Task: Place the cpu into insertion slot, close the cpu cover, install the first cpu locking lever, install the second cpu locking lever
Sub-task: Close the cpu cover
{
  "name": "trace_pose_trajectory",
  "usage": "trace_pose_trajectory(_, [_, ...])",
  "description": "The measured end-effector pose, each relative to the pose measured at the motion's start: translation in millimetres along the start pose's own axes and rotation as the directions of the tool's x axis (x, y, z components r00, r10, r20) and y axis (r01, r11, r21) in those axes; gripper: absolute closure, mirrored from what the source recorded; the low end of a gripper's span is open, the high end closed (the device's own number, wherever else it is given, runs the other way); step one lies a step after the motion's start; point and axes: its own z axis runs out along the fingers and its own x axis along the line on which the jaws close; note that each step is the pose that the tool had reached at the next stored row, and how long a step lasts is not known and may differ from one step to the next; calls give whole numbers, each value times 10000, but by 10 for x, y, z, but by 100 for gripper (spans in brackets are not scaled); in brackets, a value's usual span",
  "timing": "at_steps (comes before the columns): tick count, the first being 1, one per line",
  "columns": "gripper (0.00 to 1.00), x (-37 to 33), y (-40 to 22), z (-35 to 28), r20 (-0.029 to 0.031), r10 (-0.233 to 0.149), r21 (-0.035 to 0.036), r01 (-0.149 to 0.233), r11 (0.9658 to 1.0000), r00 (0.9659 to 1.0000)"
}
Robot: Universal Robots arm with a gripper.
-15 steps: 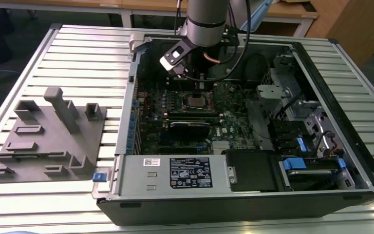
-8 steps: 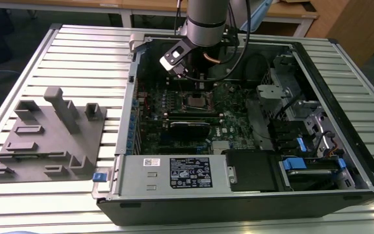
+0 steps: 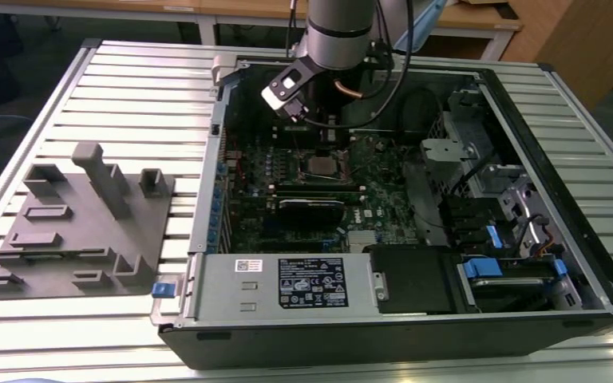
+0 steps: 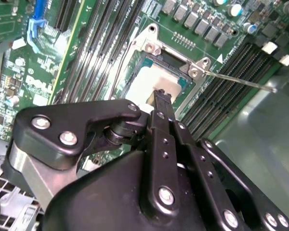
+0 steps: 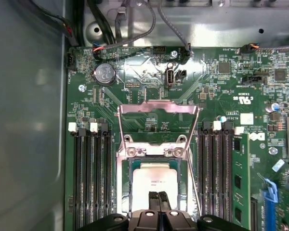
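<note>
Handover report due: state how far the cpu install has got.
Done: the cpu lies in the insertion slot. In hand: the shut gripper hangs over it. Left: the cpu cover stands open and a locking lever sticks out free.

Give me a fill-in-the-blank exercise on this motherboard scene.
1. The gripper is over the ____, which lies in the insertion slot.
2. The cpu cover is swung ____.
3. Black memory slots flank the socket on ____ sides.
Missing: cpu; open; both.
</note>
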Motion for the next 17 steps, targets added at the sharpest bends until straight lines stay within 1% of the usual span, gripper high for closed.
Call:
trace_pose_trajectory(3, [89, -1, 1, -45, 0, -1, 2, 1, 10000, 10000])
trace_pose_trajectory(6, [89, -1, 2, -75, 0, 0, 4, 0, 10000, 10000])
trace_pose_trajectory(12, [89, -1, 2, -78, 4, -2, 3, 2, 10000, 10000])
trace_pose_trajectory(17, [89, -1, 3, -90, 5, -1, 17, 1, 10000, 10000])
